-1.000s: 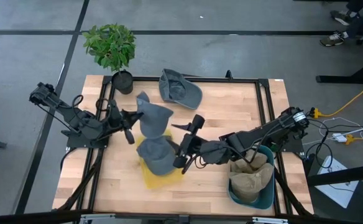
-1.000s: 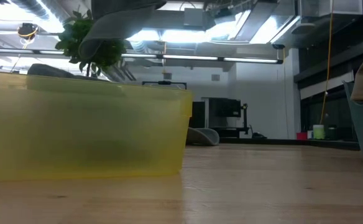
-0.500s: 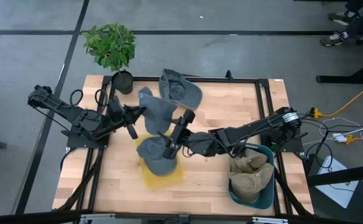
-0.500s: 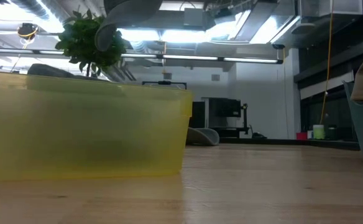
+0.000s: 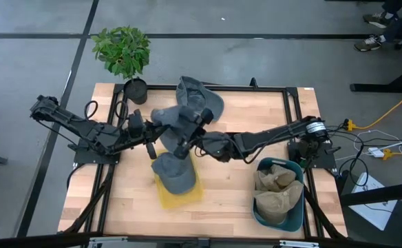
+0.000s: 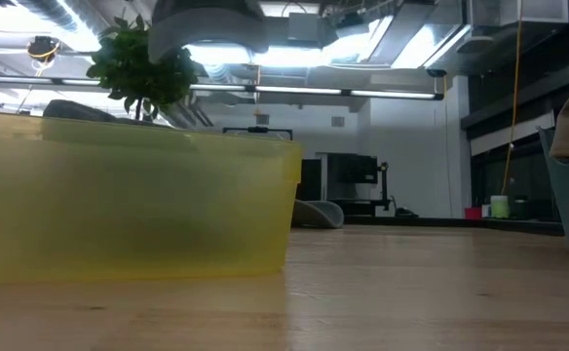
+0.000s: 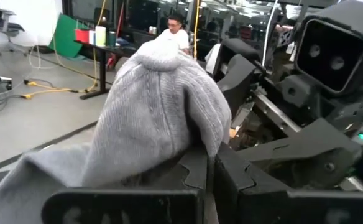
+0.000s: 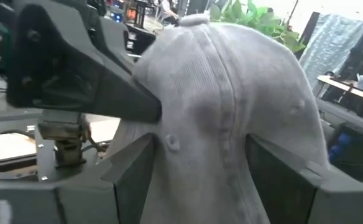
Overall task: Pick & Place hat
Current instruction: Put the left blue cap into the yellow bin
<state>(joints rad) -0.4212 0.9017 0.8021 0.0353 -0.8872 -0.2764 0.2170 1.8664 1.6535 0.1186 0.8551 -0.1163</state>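
A grey cap [image 5: 178, 118] hangs in the air above the yellow bin [image 5: 187, 198], held by my left gripper [image 5: 151, 135], which is shut on it. In the left wrist view the cap [image 7: 150, 106] bulges over the shut fingers. My right gripper [image 5: 185, 140] is open, and in the right wrist view its fingers stand on either side of the cap's crown [image 8: 231, 93]; I cannot tell whether they touch it. The low view shows the cap [image 6: 207, 21] high above the bin [image 6: 133, 205]. A second grey cap [image 5: 173, 172] lies in the bin. My left gripper pinches the grey cap between its two fingers [image 7: 231, 186], at the cloth of its lower edge [image 7: 191, 146], coming level from the table's left. The cap is lifted clear, its crown bulging up over the fingers.
A third grey cap [image 5: 199, 96] lies near the table's far edge. A potted plant [image 5: 124, 55] stands at the far left corner. A blue bin [image 5: 294, 217] with tan hats [image 5: 277, 193] sits at the near right. A person shows far off in the left wrist view.
My right gripper has moved from beside the yellow bin toward the far left and come up around the held cap. My left gripper has carried the cap a little toward the right, staying shut on it.
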